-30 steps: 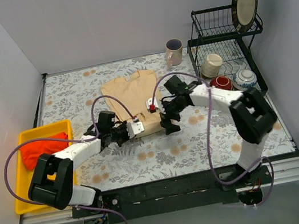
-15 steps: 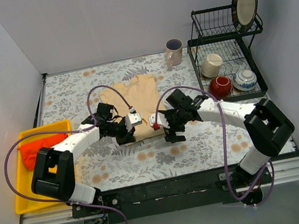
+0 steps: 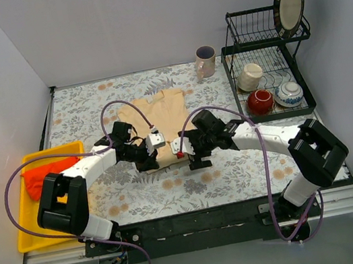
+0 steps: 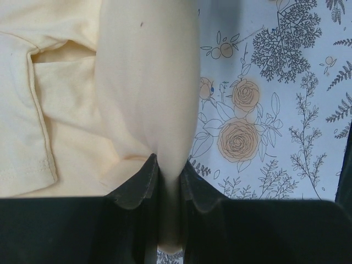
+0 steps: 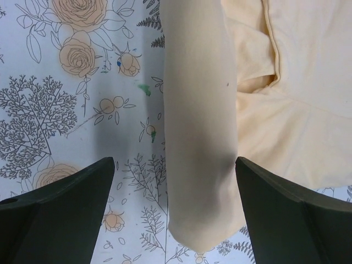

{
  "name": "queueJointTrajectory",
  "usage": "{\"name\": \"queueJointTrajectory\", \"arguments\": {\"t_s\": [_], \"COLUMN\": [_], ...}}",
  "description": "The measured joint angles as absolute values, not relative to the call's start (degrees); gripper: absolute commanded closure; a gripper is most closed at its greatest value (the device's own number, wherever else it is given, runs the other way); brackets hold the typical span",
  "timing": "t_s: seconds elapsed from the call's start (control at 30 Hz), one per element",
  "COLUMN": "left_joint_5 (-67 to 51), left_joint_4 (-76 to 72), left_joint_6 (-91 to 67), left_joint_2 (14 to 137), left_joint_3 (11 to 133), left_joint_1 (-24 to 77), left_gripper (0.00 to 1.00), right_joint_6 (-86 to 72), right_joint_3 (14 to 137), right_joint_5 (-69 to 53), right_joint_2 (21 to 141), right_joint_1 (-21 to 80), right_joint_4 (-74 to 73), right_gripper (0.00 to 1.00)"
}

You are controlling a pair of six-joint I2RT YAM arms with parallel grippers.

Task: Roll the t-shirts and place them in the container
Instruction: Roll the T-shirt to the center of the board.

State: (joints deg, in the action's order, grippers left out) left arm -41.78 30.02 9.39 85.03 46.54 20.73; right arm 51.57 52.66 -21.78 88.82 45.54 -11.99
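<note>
Two arms meet at mid-table, one at each end of a roll.

- Cream t-shirt [image 3: 162, 110]: centre of the top view, on the flowered table [image 3: 238, 169]. The unrolled part lies flat toward the top of the frame. The edge nearest the arms is wound into a firm roll [image 4: 148, 82] that runs across between the two sets of jaws.
- Left jaws: closed on the roll. In the left wrist view the cloth is pinched between them at bottom centre, and the roll runs straight up the frame from there. Flat cloth lies to its left, bare table to its right. My reading is that this grip pins the end so the turns cannot spring loose.
- Right jaws: wide apart and holding nothing. In the right wrist view they sit at the lower left and lower right corners. The other end of the roll lies on the table between them, clear of both. They look placed to straddle that end before closing.
- Probable reason for the pairing: with both ends held, the roll can turn evenly. Pulling from one side alone would likely skew it into a cone.
- Red-orange garment [image 3: 44, 177]: heaped in the yellow tray [image 3: 53, 152] at the left edge, well apart, not rolled.
- Mug [image 3: 205, 60] and dish rack [image 3: 264, 68]: upper right, clear of the work.
</note>
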Motion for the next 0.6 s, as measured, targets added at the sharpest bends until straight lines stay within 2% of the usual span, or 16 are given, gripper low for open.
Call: {"name": "queueJointTrajectory", "arguments": {"t_s": [0.13, 0.17, 0.23, 0.27, 0.33, 0.37, 0.43, 0.47, 0.6], "left_joint_5": [-42.5, -42.8, -43.1, -43.3, -44.0, -44.5, -45.1, -45.4, -46.3], "left_joint_4": [30.3, 30.7, 31.5, 32.0, 33.1, 33.9, 35.3, 36.1, 41.1], "left_joint_6": [9.6, 9.6, 10.1, 10.3, 10.9, 11.2, 11.9, 12.2, 13.6], "left_joint_2": [85.1, 85.1, 85.4, 85.6, 86.5, 86.9, 87.3, 87.5, 88.0], "left_joint_3": [46.6, 46.8, 47.2, 47.5, 48.4, 48.8, 49.3, 49.6, 52.1], "left_joint_1": [20.1, 19.9, 19.5, 19.4, 18.8, 18.5, 17.9, 17.7, 17.3], "left_gripper": [0.97, 0.97, 0.97, 0.97, 0.97, 0.97, 0.97, 0.97, 0.97], "right_joint_6": [52.8, 53.0, 54.0, 54.4, 55.5, 55.9, 56.6, 56.8, 56.5], "right_joint_3": [52.2, 51.9, 51.0, 50.6, 50.0, 49.9, 50.0, 50.1, 52.9], "right_joint_5": [-21.4, -21.3, -21.0, -20.9, -20.6, -20.5, -20.5, -20.5, -20.8], "right_joint_2": [90.5, 91.1, 92.3, 92.8, 93.4, 93.5, 93.5, 93.5, 93.6], "right_joint_1": [45.9, 45.9, 45.9, 45.9, 45.9, 45.9, 45.9, 45.9, 45.8], "right_joint_4": [-8.9, -8.0, -6.5, -6.1, -5.4, -5.3, -4.9, -4.9, -9.0], "right_gripper": [0.13, 0.23, 0.36, 0.5, 0.63, 0.76, 0.87, 0.97, 0.99]}}
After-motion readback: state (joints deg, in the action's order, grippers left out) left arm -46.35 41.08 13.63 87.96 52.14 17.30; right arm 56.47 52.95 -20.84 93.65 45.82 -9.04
